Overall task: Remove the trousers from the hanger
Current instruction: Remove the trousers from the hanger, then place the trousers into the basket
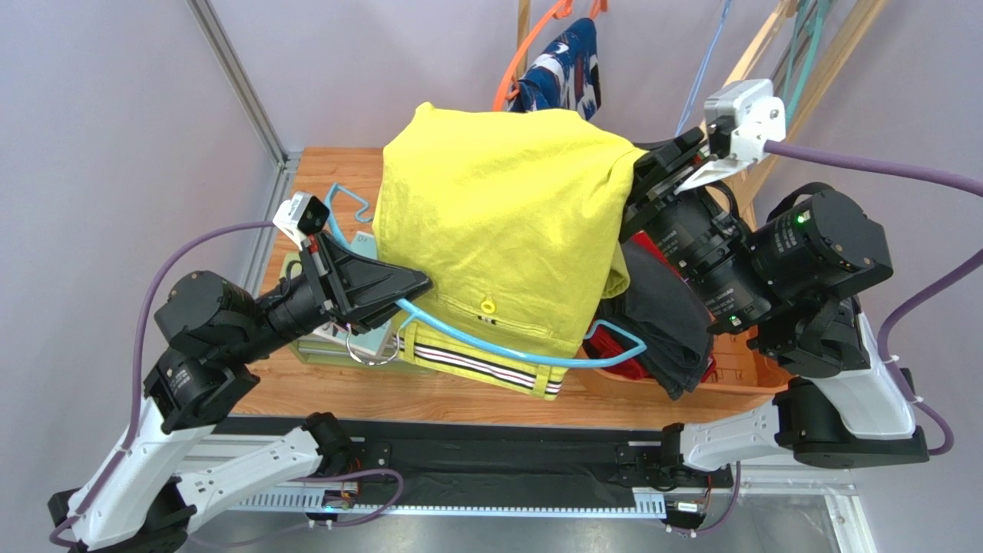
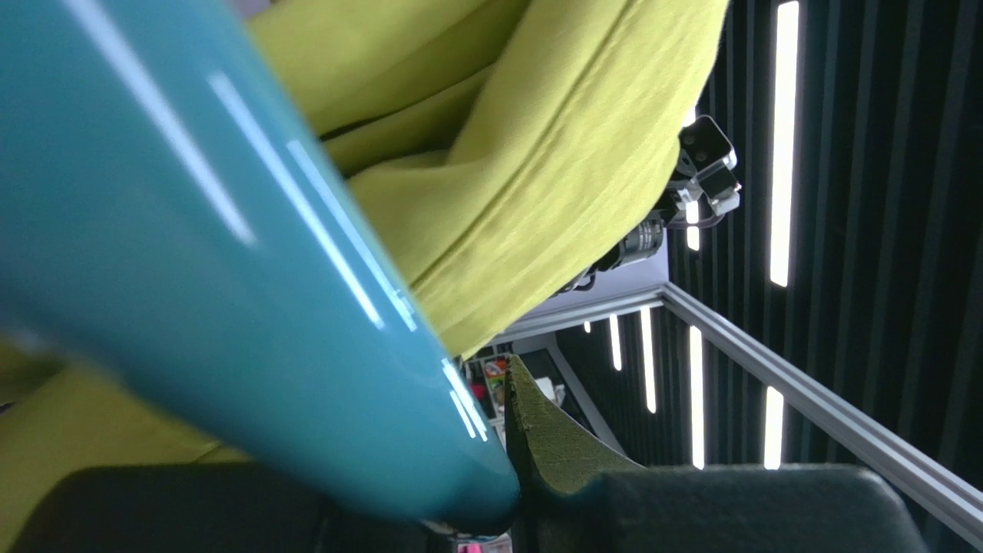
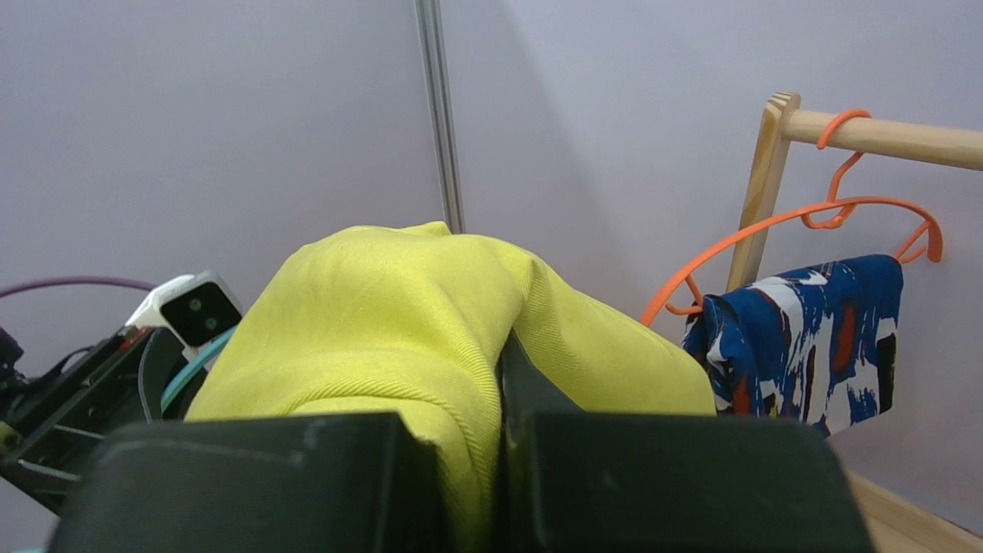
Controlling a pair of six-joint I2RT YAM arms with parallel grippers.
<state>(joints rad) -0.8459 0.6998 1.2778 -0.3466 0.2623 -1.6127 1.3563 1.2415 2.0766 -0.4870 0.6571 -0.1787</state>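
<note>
My right gripper [image 1: 632, 194] has its jaws clamped on a fold of the yellow-green cloth trousers [image 1: 496, 219], holding them raised over the wooden table [image 1: 462, 398] — striped waistband hanging at 6 o'clock. The light-blue plastic hanger [image 1: 508, 348] crosses the cloth low down and passes between the fingers of my left gripper [image 1: 406, 290] at 8 o'clock; those jaws pinch it. Black folded trousers [image 1: 675, 334] lie at 4 o'clock — navy patterned trousers [image 1: 565, 69] hang on an orange hanger [image 1: 525, 52] at 12.

Trousers [image 1: 496, 219] on hanger [image 1: 508, 346], L gripper [image 1: 406, 286] left, R gripper [image 1: 635, 194] right.
</note>
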